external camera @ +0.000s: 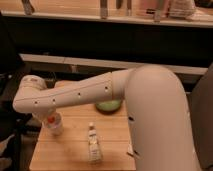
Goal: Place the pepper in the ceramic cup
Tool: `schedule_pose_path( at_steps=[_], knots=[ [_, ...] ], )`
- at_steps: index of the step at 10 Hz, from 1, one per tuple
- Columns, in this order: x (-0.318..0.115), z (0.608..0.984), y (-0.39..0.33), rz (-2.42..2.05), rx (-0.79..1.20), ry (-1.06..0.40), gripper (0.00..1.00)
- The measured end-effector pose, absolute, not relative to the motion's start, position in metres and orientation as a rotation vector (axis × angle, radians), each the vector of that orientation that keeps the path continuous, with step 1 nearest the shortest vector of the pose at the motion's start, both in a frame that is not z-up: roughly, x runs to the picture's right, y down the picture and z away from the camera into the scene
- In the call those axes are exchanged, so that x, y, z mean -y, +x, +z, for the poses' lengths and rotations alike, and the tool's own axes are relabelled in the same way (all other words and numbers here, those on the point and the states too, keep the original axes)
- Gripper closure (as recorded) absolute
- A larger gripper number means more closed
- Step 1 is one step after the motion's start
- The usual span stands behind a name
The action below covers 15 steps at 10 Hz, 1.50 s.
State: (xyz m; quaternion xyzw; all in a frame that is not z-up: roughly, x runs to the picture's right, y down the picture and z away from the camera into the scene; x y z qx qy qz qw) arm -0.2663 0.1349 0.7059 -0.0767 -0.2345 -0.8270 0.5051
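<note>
My white arm reaches from the right across the wooden table to the left. The gripper (48,118) hangs below the wrist at the left, directly over the ceramic cup (56,128), a small white cup near the table's left edge. The pepper (51,120) shows as a small orange-red spot at the cup's mouth, right under the gripper. I cannot tell whether the pepper is held or rests in the cup. The arm hides most of the gripper.
A light-green bowl (110,105) sits behind the arm at the table's middle back. A pale upright bottle with a label (93,144) stands near the front middle. The wooden table (65,150) has its left edge close to the cup. A dark counter runs behind.
</note>
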Motion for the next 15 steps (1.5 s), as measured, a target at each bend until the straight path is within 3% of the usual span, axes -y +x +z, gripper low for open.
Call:
schedule_pose_path(
  at_steps=[5, 7, 13, 15],
  knots=[
    [-0.148, 0.701, -0.258, -1.918, 0.622, -0.170, 0.30],
    [-0.147, 0.700, -0.259, -1.918, 0.623, -0.168, 0.25],
    [-0.128, 0.698, -0.254, -1.906, 0.587, -0.145, 0.25],
    [-0.101, 0.697, -0.251, -1.908, 0.545, -0.123, 0.25]
  ],
)
